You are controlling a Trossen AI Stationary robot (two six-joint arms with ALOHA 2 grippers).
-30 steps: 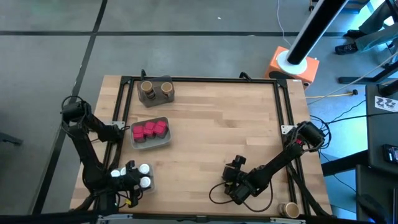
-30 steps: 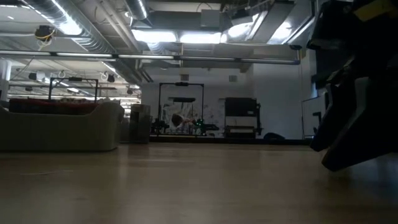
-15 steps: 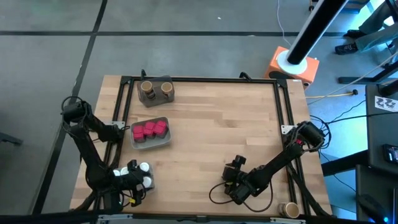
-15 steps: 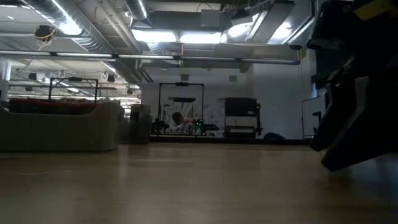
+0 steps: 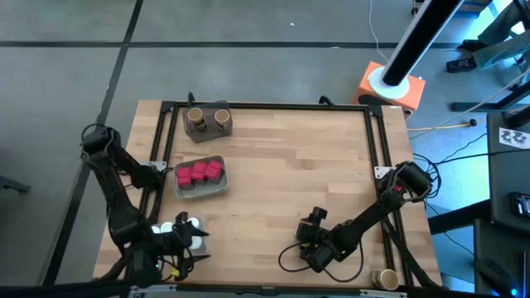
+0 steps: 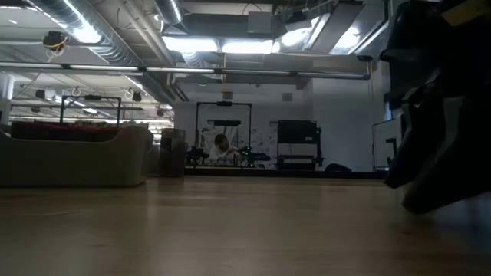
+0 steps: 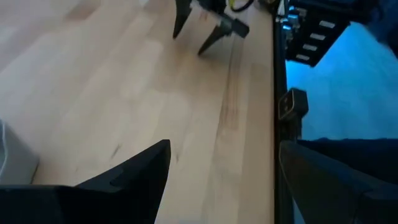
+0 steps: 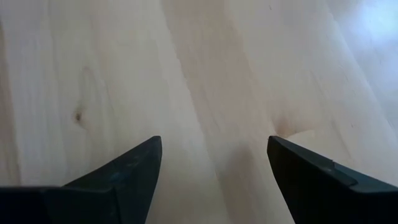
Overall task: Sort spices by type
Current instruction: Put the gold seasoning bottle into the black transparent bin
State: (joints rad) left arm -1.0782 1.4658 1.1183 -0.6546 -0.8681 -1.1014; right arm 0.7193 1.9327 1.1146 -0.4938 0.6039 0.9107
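Observation:
Pink-red packets (image 5: 199, 173) lie together in a grey tray (image 5: 217, 188) on the table's left side. Two brown-topped round jars (image 5: 207, 118) stand in a grey tray at the far left corner. A third such jar (image 5: 383, 279) sits at the table's near right corner. The white-capped jars (image 5: 189, 222) cluster at the near left corner. My left gripper (image 5: 199, 238) (image 7: 224, 168) is open just beside them, pointing toward the right edge and holding nothing. My right gripper (image 5: 311, 217) (image 8: 214, 162) is open over bare wood near the near edge.
A black metal frame (image 5: 377, 149) runs around the tabletop's edges. Bare wood (image 5: 290, 165) spans the middle and far right of the table. A pale tray corner (image 7: 12, 155) shows beside my left fingers. The right arm's dark bulk (image 6: 441, 115) fills the low view's right side.
My left arm has raised its gripper a little beside the white-capped jars, its wrist turning. The right arm has kept still.

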